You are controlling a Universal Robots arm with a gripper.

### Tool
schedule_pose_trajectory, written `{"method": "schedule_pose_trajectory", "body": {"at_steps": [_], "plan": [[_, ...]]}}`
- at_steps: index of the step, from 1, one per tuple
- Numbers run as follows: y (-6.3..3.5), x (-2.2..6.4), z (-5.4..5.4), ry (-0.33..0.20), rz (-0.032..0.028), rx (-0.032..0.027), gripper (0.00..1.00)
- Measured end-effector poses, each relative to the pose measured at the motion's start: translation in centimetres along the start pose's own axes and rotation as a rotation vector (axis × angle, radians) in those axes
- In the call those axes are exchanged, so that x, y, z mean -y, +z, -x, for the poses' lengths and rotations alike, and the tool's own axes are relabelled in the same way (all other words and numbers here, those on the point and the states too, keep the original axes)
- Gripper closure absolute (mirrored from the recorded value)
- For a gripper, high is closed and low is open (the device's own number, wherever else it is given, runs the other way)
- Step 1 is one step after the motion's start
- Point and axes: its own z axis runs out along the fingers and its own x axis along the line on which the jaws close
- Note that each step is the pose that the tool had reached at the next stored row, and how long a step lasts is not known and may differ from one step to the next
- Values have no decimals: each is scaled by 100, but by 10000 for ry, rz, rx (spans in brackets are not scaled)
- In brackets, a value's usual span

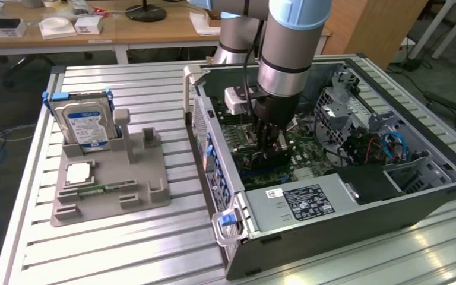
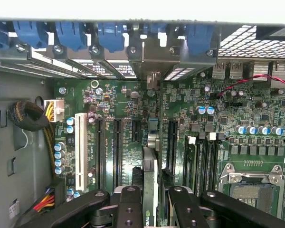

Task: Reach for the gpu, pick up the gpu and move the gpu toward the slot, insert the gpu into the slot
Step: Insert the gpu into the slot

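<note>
My gripper (image 2: 154, 211) is deep inside the open computer case (image 1: 355, 202), low over the green motherboard (image 2: 118, 97). Its two black fingers (image 2: 129, 209) are shut on the gpu (image 2: 150, 175), a thin dark card seen edge-on between them. The card's silver bracket (image 2: 154, 52) stands at the case's rear panel. The gpu runs in line with the long black expansion connectors (image 2: 118, 147) on either side. The slot under the card is almost wholly hidden by it; I cannot tell whether the card is seated. In the exterior view the gripper (image 1: 269, 151) reaches straight down onto the board.
The silver processor socket (image 2: 249, 190) and memory slots (image 2: 202, 161) lie beside the card. Yellow and black cables (image 2: 33, 116) hang by the case wall. Outside the case, a blue-labelled hard drive (image 1: 85, 122) and a green memory stick (image 1: 100, 190) rest in a grey fixture (image 1: 145, 196).
</note>
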Motion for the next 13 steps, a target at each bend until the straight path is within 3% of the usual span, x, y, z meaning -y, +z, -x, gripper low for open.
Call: {"method": "schedule_pose_trajectory", "body": {"at_steps": [5, 13], "plan": [[53, -4, 1, 0, 0, 1, 74], [56, -4, 2, 0, 0, 0, 74]]}}
